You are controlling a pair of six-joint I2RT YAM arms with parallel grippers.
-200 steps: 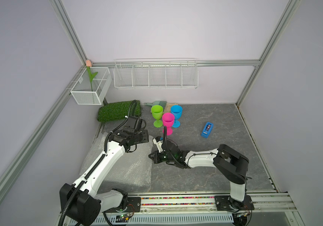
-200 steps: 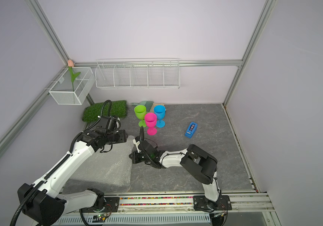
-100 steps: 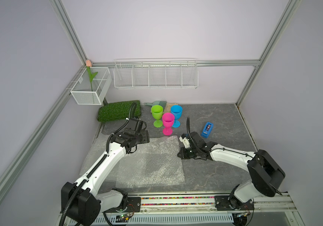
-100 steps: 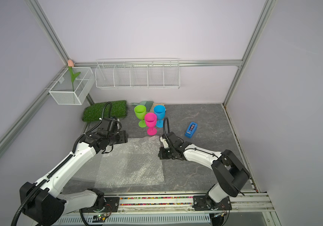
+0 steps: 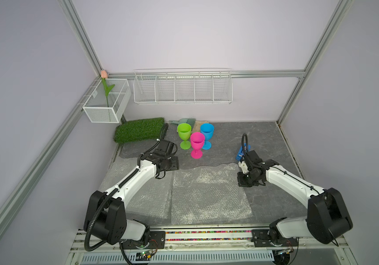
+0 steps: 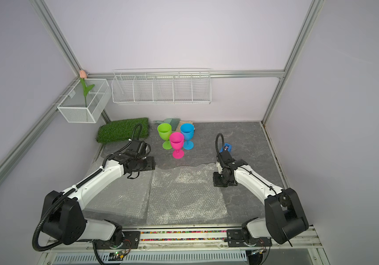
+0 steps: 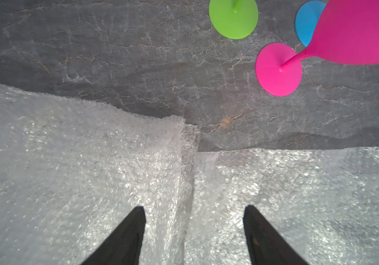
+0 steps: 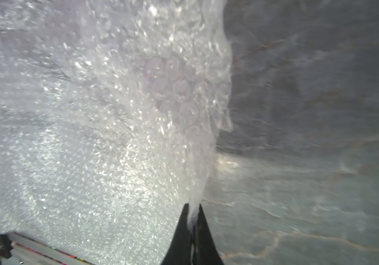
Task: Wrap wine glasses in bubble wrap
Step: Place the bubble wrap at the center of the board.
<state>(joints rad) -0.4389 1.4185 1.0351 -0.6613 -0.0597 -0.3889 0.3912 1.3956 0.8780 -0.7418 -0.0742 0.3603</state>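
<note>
- Nearest me, two sheets of wrap lie on the grey desk (image 5: pixel 241 135). The left sheet (image 5: pixel 138 197) is under the left arm and the middle sheet (image 5: pixel 206 197) is right next to it, with their edges meeting along one seam.
- The right fingers (image 8: pixel 182 229) are pressed together on the right-hand edge of the middle sheet. They're pinching a bit of it, so that edge rides up off the desk there.
- The left fingers (image 7: pixel 128 234) are spread wide with nothing between them. They hang over the seam near the sheets' far edge, and the tips don't touch the plastic.
- Just past the wrap, the three glasses stand upright in a tight bunch on bare desk, none on the wrap. The pink glass (image 5: pixel 197 143) is nearest, the green glass (image 5: pixel 184 135) is behind it to the left, and the blue glass (image 5: pixel 206 135) is behind it to the right.
- Off to the right of them there's a blue tape dispenser (image 6: pixel 226 147), half hidden by the right arm.
- Further back, a turf mat (image 5: pixel 139 132) sits by the left wall, and a little green brush (image 5: pixel 185 120) lies behind the green glass.
- Up on the back wall there's a white wire rack (image 5: pixel 182 88). In the left corner hangs a wire basket (image 5: pixel 102 113) with a fake tulip (image 5: pixel 104 74) in it.
</note>
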